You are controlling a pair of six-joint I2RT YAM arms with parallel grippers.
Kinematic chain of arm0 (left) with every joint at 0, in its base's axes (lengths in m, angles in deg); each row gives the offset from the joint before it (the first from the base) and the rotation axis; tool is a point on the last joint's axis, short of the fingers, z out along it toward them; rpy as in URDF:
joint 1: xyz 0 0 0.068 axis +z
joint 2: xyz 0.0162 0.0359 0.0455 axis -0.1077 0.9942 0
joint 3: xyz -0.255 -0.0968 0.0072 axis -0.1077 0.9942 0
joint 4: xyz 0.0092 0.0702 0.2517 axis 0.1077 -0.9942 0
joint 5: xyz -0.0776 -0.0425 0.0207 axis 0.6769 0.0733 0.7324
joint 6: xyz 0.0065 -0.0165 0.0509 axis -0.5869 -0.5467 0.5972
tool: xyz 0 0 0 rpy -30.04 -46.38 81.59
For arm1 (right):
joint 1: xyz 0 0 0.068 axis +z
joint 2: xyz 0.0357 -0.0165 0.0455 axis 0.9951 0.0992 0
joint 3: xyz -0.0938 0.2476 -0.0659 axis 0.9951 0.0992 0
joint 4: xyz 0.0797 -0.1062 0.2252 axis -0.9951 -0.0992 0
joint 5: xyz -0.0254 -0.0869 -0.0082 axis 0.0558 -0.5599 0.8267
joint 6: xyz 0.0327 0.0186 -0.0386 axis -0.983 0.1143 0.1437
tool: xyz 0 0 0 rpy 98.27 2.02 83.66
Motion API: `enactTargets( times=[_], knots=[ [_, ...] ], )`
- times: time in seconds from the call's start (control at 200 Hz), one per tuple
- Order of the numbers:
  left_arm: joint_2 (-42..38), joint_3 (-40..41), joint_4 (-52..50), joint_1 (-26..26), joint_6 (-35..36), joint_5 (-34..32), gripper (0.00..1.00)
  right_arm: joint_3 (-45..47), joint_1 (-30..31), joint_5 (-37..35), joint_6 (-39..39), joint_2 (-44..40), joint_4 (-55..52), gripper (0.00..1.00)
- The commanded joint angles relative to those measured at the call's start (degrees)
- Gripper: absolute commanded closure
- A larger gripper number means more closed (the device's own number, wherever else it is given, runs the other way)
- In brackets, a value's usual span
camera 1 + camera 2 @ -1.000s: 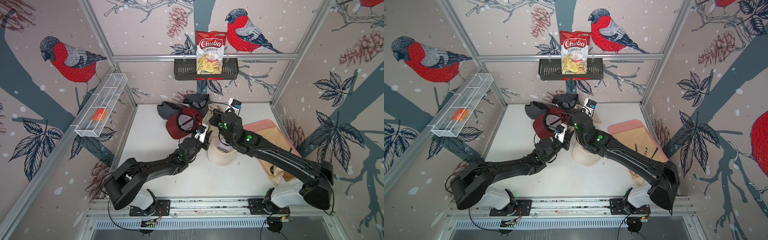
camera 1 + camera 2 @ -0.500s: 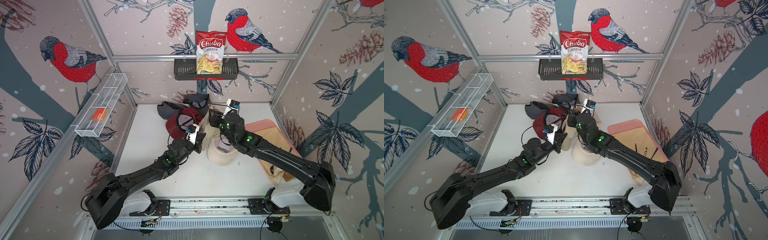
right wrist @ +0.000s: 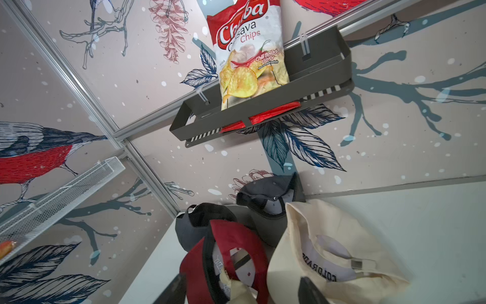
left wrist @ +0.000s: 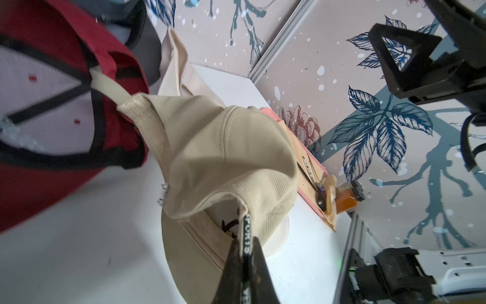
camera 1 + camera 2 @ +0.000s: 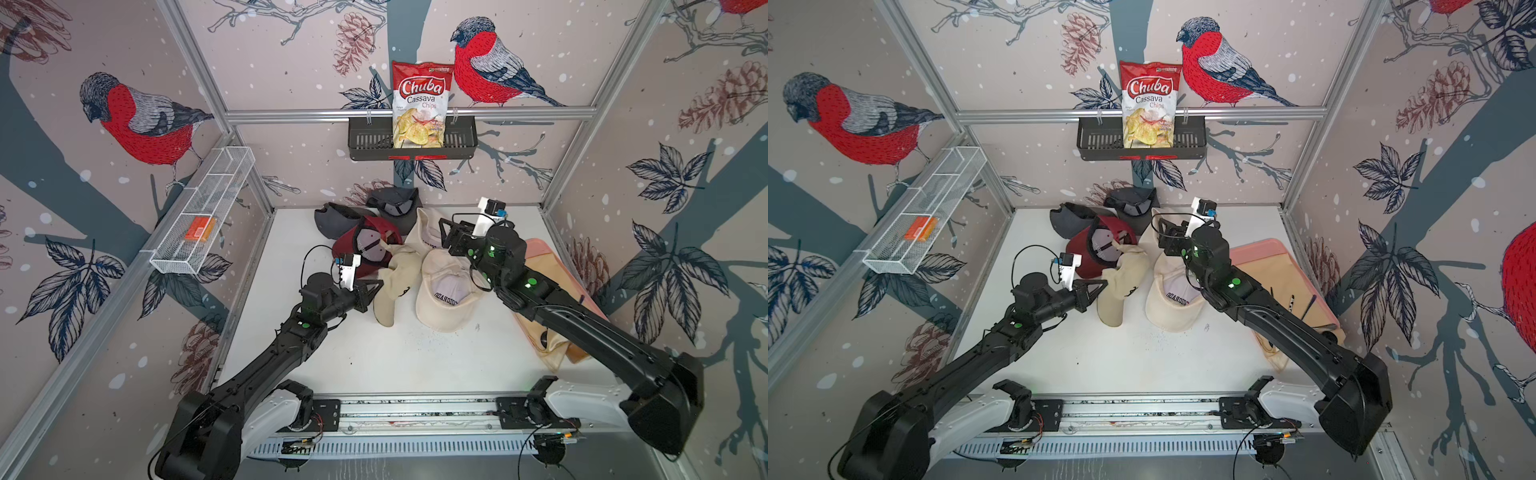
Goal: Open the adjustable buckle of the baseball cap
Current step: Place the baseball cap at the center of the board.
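Clock face laid on the white tabletop point(image 5: 374, 357): 6 o'clock at your arm rail, 12 o'clock at the back wall.

Nearest you, toward 8 o'clock, the left gripper point(image 4: 243, 246) is clamped on a narrow black woven tape with white lettering point(image 4: 246, 231). The tape runs along the rim of the tan cotton baseball cap point(image 4: 223, 147), which slumps at the table's centre with its brim pointing to 6 o'clock.

The cap's flat tan fabric strap point(image 4: 107, 86) trails toward 11 o'clock across the opening of the dark red cap with black inner seams point(image 5: 361, 249). The buckle is hidden, so you cannot confirm it is undone.

Expect a light, limp thing. The crown folds and drags wherever you pull it, only the brim is stiff, and a small metal buckle would likely be slick. Take hold of cloth: one grip on the band beside the buckle, another on the strap tail.

At the tan cap's 3 o'clock lies an upturned cream cap point(image 5: 446, 299). Farther, at 1 o'clock, the right gripper point(image 3: 242, 289) hangs with jaws spread, holding nothing. It is near a second cream cap point(image 3: 328, 237) whose metal slide buckle point(image 3: 364, 264) shows. Two grey caps point(image 5: 395, 203) sit at 11 to 12 o'clock.
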Motion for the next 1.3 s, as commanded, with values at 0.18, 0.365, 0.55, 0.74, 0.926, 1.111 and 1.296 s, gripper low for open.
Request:
enactTargets(
  times=[0.18, 0.365, 0.55, 0.74, 0.926, 1.111, 1.296],
  knots=[
    [2.99, 8.75, 21.89, 2.41, -22.78, 10.90, 1.00, 11.03, -9.92, 7.99, -2.28, -8.25, -6.60, 0.29],
    [3.14, 10.34, 20.14, 3.05, -25.30, 10.79, 1.00, 15.45, -14.19, 11.76, -3.24, -9.41, -9.68, 0.28],
    [-2.18, 7.71, -7.54, 3.11, -15.05, -1.44, 1.00, 19.71, -18.36, 15.84, -5.13, -7.97, -10.59, 0.28],
    [-4.32, 6.37, -19.46, 3.13, -12.12, -9.37, 0.96, 20.81, -20.20, 15.68, -2.81, -5.65, -11.74, 0.28],
    [-2.01, 3.63, -26.18, 3.19, -8.16, -14.18, 0.81, 21.08, -21.17, 17.95, -2.29, -2.74, -11.76, 0.27],
    [-1.89, -1.86, -34.53, 3.18, -3.63, -21.05, 0.61, 20.36, -21.88, 17.61, 0.10, 0.10, -12.08, 0.27],
    [-3.14, -5.89, -37.66, 3.05, -1.10, -25.34, 0.51, 20.24, -22.14, 15.92, 1.36, 2.48, -11.17, 0.28]
  ],
)
